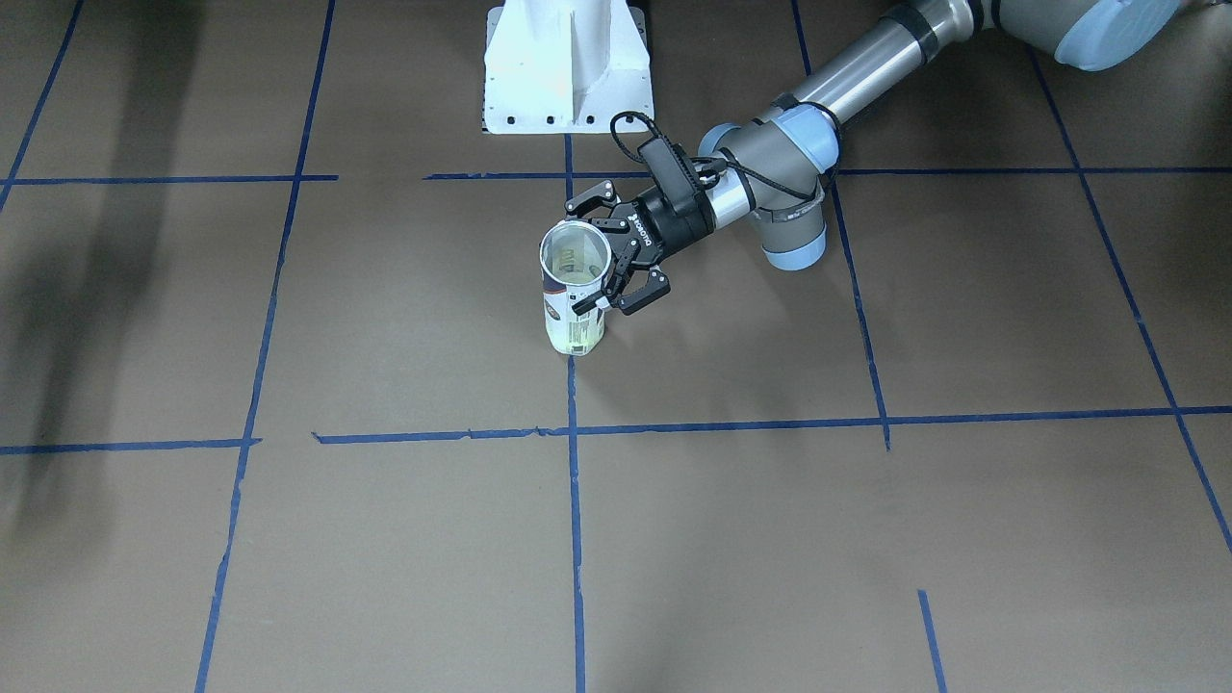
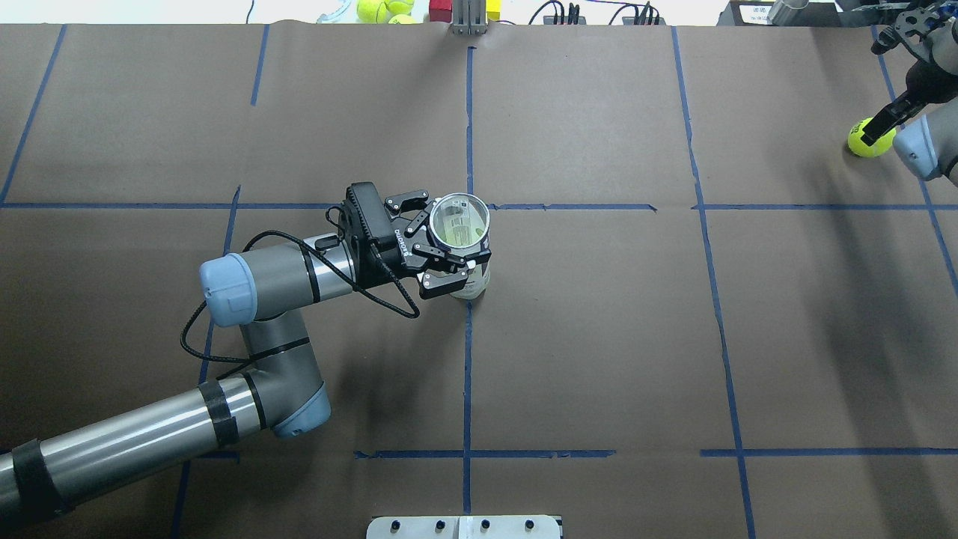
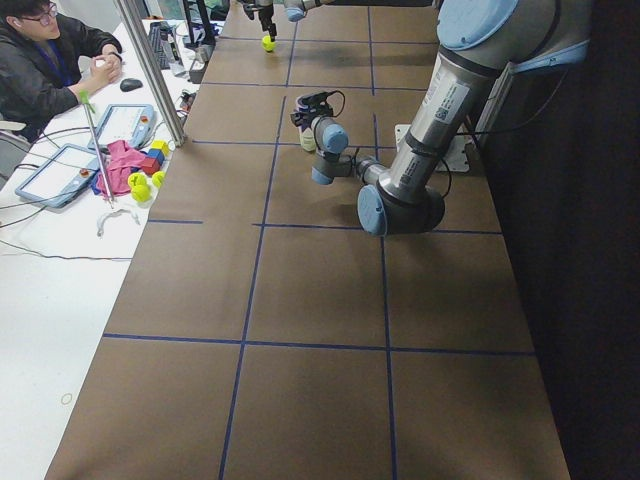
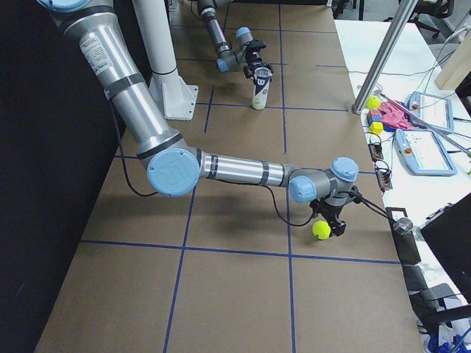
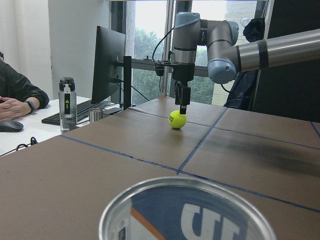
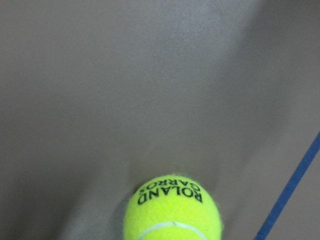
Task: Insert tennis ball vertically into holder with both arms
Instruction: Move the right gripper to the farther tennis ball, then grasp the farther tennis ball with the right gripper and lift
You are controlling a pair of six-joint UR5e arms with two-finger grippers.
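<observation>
Underneath, brown paper-covered table [image 2: 599, 337] crossed with blue tape lines [image 2: 467, 374]. Near its middle, reaching in low, left arm [image 2: 254, 288], with left gripper [image 2: 453, 243] clamped onto the holder [image 1: 573, 332], fingers against either side just below the rim. Stands upright on a tape line, open mouth up, yellowish tint showing through the clear lower wall. Well apart, toward the far right corner of the table, right arm [image 4: 235, 170] pointing right gripper [image 5: 183, 102] straight down, tips at the top of the tennis ball [image 5: 177, 120]; spread wide open. Rests on the table, "ROLAND GARROS" print facing up at the right wrist camera
</observation>
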